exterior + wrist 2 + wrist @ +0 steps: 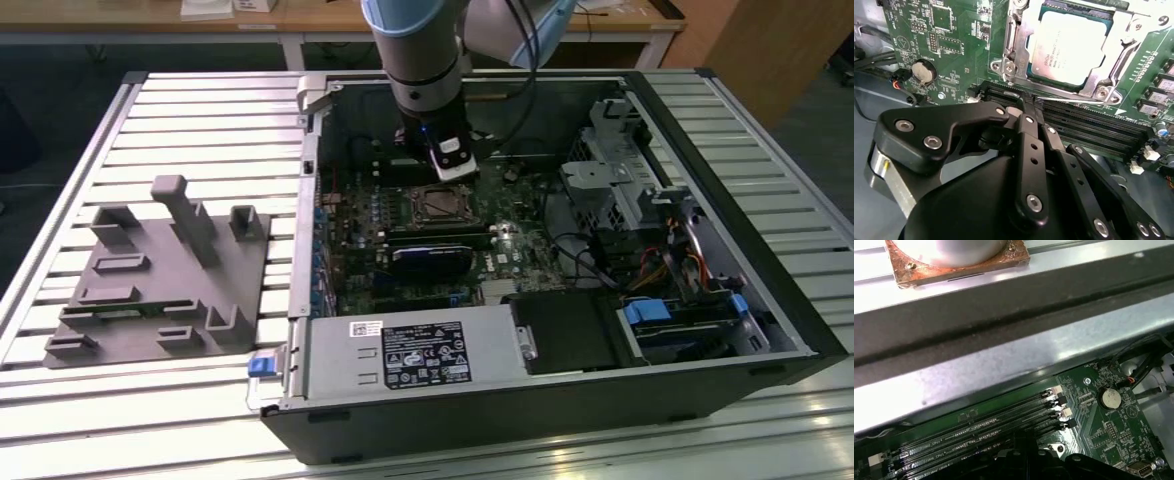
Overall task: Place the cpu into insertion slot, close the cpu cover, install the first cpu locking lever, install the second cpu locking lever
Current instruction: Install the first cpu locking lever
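The cpu, a silvery square chip, lies seated in the insertion slot on the green board. The cpu cover, a silvery frame plate, lies flat down around it. A thin shiny locking lever runs along the socket edge nearest the memory slots. My gripper has its black fingers shut together, tips right at that lever; the rod is not pinched between them. In the exterior view the gripper hangs inside the open computer case just behind the socket.
Long black memory slots lie beside the socket, also in the first wrist view. A coin battery sits on the board. The case wall, drive cage and power supply hem the board in. A grey fixture stands at the exterior view's left.
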